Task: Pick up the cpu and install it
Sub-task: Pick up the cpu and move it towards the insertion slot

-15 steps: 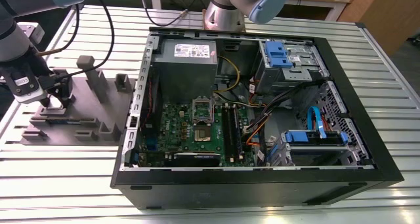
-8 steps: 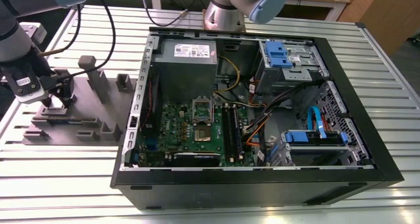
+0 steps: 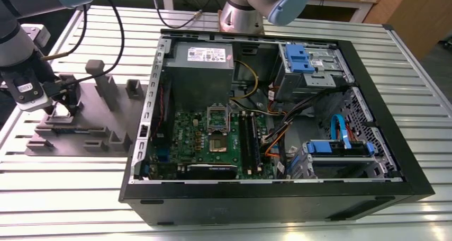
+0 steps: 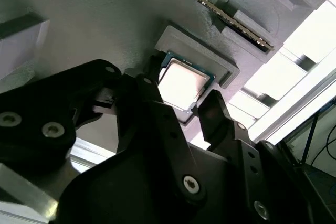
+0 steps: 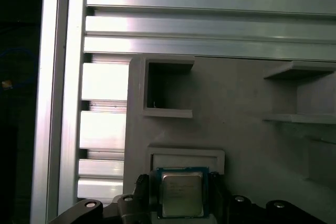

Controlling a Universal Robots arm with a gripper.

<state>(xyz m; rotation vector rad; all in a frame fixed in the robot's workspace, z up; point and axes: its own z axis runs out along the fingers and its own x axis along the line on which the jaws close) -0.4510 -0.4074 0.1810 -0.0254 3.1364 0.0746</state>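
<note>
The cpu [image 4: 181,82] [image 5: 181,192], a small square chip with a silvery top, lies flat in a shallow recess of the grey fixture [image 3: 78,130] [image 4: 105,19] [image 5: 236,129]. My gripper [image 3: 60,111] [image 4: 181,100] [image 5: 180,195] is lowered over that recess at the exterior view's left. Its black fingers [image 4: 152,95] stand one on each side of the chip, close to its edges, with a thin gap still showing in the first wrist view. The gripper is open. The chip rests in its recess. The motherboard's cpu socket [image 3: 217,127] lies inside the open computer case [image 3: 282,198].
Upright posts [image 3: 106,87] rise from the fixture near my gripper. A long memory stick [image 4: 220,14] lies in a fixture slot beside the chip. Inside the case are black memory sticks [image 3: 249,135], cables and blue drive bays [image 3: 300,58]. Another arm's base [image 3: 244,13] stands behind the case.
</note>
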